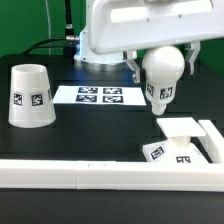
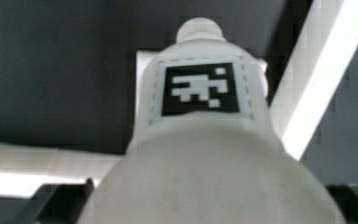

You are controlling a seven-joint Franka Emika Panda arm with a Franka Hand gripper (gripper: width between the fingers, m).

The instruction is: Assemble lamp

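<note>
My gripper (image 1: 160,62) is shut on the bulb (image 1: 162,76) and holds it in the air, round head between the fingers, tagged stem pointing down. It hangs above and a little behind the flat square base (image 1: 176,140), which lies at the exterior view's right against the white rail. In the wrist view the bulb (image 2: 202,120) fills the picture, its tag facing the camera and its stem tip pointing away. The dark fingers (image 2: 51,200) show only at the edges beside the head. The cup-shaped shade (image 1: 31,96) stands mouth down at the exterior view's left.
The marker board (image 1: 98,96) lies flat behind the middle of the black table. A long white rail (image 1: 80,172) runs along the front edge and turns up the right side (image 1: 212,140). The arm's white body (image 1: 130,25) stands at the back.
</note>
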